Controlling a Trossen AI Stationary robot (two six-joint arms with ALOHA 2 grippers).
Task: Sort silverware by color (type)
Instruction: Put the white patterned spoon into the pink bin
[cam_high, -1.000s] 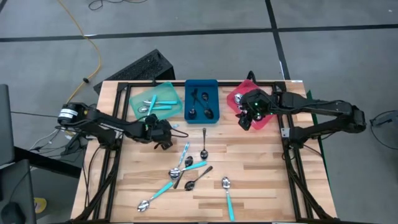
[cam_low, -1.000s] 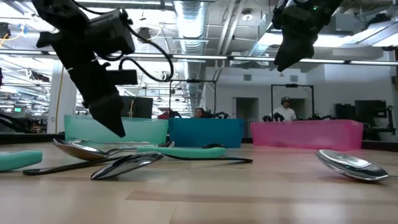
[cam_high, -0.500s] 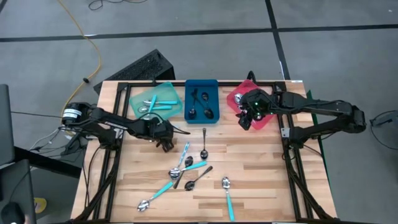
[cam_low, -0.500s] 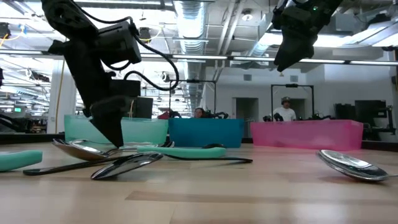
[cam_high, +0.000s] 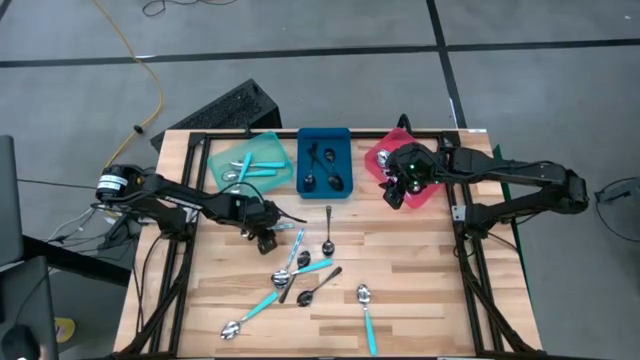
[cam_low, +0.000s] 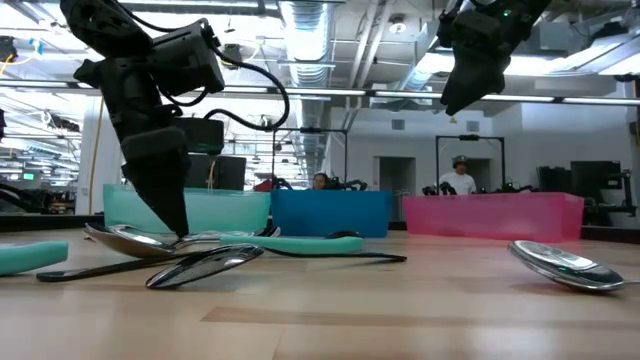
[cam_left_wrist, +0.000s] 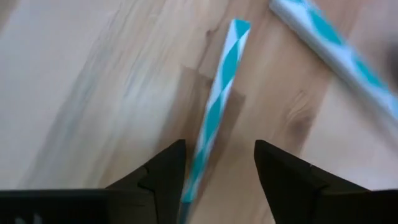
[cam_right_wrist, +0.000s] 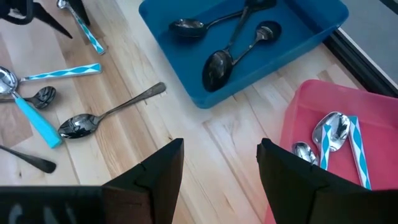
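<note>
Left pincer (cam_high: 268, 241) low over wooden table (cam_high: 420, 270), teal-handled spoon (cam_left_wrist: 217, 93) between fingers.

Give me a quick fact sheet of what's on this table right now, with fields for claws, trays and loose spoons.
Left claw: open, low over the wooden table, its fingers either side of a teal-and-white striped spoon handle
Right claw: open, hovering above the pink plastic tray
Teal plastic tray: holds teal-handled spoons
Blue plastic tray: holds dark spoons
Loose spoons: several near the table's middle, teal-handled and dark ones
</note>
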